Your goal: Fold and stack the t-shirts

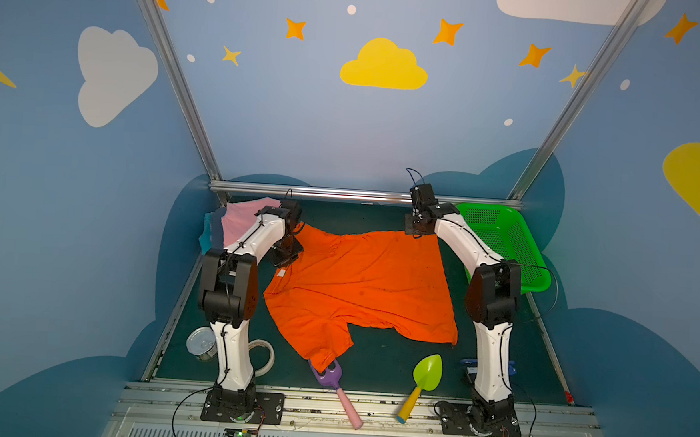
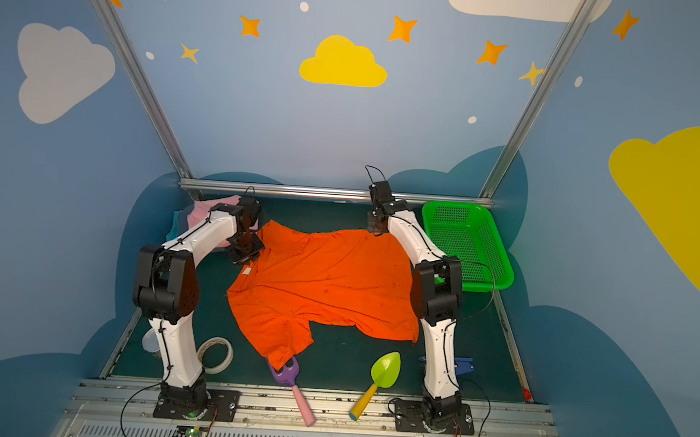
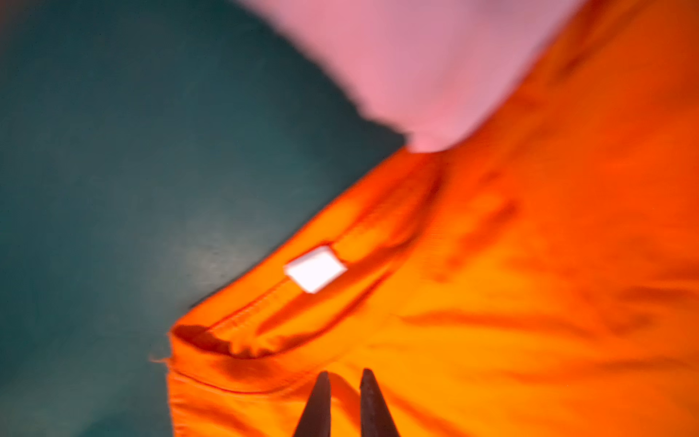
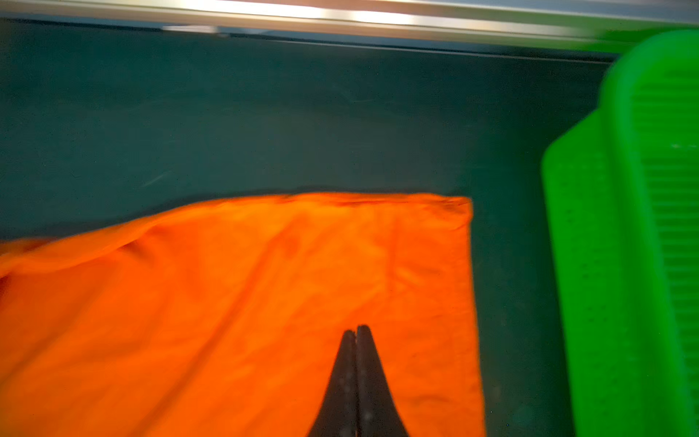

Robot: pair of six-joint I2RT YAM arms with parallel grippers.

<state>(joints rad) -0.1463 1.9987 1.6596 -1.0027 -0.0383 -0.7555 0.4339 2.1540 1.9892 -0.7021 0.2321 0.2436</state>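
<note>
On the counter (image 1: 385, 363), the orange shirt (image 1: 361, 282) lies spread in the middle of the frame, one sleeve over a purple rake (image 1: 326, 380). Left fingers (image 3: 320, 405) are slightly apart, right fingers (image 4: 346, 382) together, both above it. Folding could drag the rake.

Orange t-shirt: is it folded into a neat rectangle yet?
No, the orange t-shirt lies spread out flat across the table, not folded.
</note>
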